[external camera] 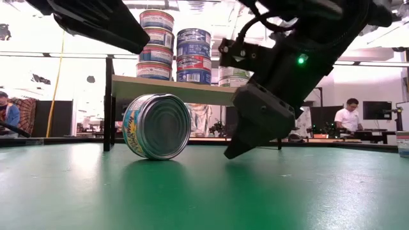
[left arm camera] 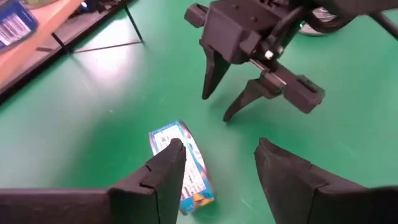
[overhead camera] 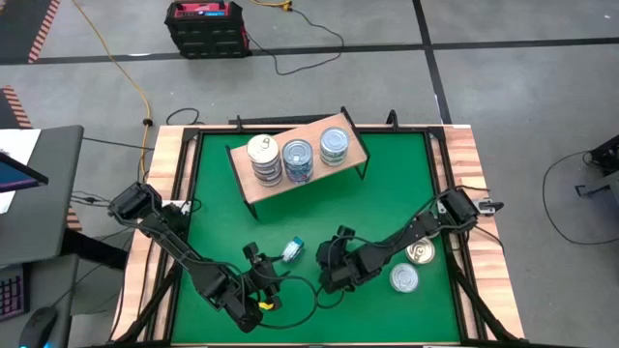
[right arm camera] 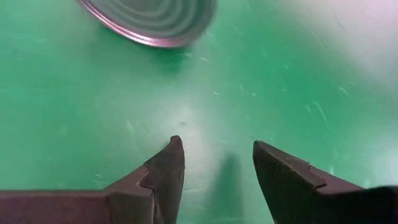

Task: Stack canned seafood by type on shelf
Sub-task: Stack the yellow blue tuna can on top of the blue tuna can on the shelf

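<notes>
- The left arm reaches in from the worktop's (overhead camera: 218, 208) left edge toward its front; the left gripper (overhead camera: 263, 274) is raised near the front middle, its jaws open with nothing between them.
- Below that gripper lies a tipped tin (overhead camera: 293, 249), resting on its edge on the green surface; in the low view its silver ribbed base (external camera: 165, 125) faces the camera, and the teal and yellow side label shows in the left wrist view (left arm camera: 186, 163), where one finger (left arm camera: 163, 171) of the left gripper stands in front of the label. It does not touch the tin.
- The shelf (overhead camera: 253, 181) stands toward the back of the worktop, set at a slant, and carries three stacks side by side: a cream-topped stack (overhead camera: 263, 158) at its left, a stack of blue-labelled tins (overhead camera: 298, 159) in the middle, and a further stack (overhead camera: 334, 147) at its right.
- The right gripper (overhead camera: 329, 263) is near the tipped tin on its other side, jaws open and empty, fingertips pointing down just above the green surface (right arm camera: 211, 109); they are apart from the tin.
- The right arm runs back to the worktop's right edge.
- Two tins lie flat near the front right: a gold-lidded tin (overhead camera: 421, 253) and, just in front of it, a silver-lidded tin (overhead camera: 403, 279).
</notes>
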Action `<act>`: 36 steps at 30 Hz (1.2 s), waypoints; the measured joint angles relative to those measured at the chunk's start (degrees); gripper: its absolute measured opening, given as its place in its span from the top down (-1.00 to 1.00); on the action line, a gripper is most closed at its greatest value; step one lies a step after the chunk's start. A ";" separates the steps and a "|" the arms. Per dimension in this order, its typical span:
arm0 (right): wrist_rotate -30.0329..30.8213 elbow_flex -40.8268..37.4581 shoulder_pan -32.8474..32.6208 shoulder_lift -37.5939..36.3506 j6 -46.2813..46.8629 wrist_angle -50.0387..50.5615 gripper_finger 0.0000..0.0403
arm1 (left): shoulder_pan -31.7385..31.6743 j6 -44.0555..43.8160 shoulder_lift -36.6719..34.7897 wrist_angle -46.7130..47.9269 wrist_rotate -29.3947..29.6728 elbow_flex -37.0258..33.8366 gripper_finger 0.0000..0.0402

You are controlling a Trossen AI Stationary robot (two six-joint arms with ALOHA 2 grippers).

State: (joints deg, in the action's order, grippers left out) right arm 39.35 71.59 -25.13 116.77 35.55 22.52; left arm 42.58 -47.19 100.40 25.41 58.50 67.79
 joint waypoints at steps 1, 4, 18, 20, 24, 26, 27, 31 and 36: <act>0.05 0.00 0.19 0.00 0.00 0.57 -0.09 | 0.21 0.21 0.00 0.17 0.30 0.00 0.10; 0.10 0.00 1.00 0.00 0.01 1.61 -0.09 | 0.51 0.41 0.00 0.88 -0.80 -0.59 0.14; 2.54 -0.04 1.30 -2.55 -0.01 5.42 -0.09 | -0.87 -17.62 0.00 0.90 -10.56 -7.80 -0.24; 4.42 -0.04 1.30 -3.90 -0.37 5.98 -0.09 | -0.88 -18.49 0.00 0.38 -10.48 -8.72 -0.35; 7.02 -0.04 1.60 -6.17 -2.41 5.93 -0.09 | -1.74 -19.50 0.00 -1.79 -9.13 -10.58 -0.52; 7.30 -0.04 1.69 -6.60 -2.90 5.97 -0.09 | -2.38 -18.96 0.00 -6.29 -8.78 -12.28 -0.57; 7.30 -0.04 1.79 -6.60 -3.06 6.06 -0.09 | -2.74 -18.43 0.00 -8.52 -8.76 -13.01 -0.59; 7.28 -0.04 2.37 -6.60 -3.09 7.39 -0.09 | -3.80 -15.74 0.00 -12.93 -8.68 -14.61 -0.63; 7.28 -0.04 2.65 -6.60 -4.17 7.19 -0.09 | -4.75 -15.39 0.00 -16.12 -8.19 -16.90 -0.63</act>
State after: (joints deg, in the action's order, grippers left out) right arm 46.63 71.55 -22.48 110.17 31.38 29.71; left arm 37.83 -62.58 100.40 9.30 50.30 50.89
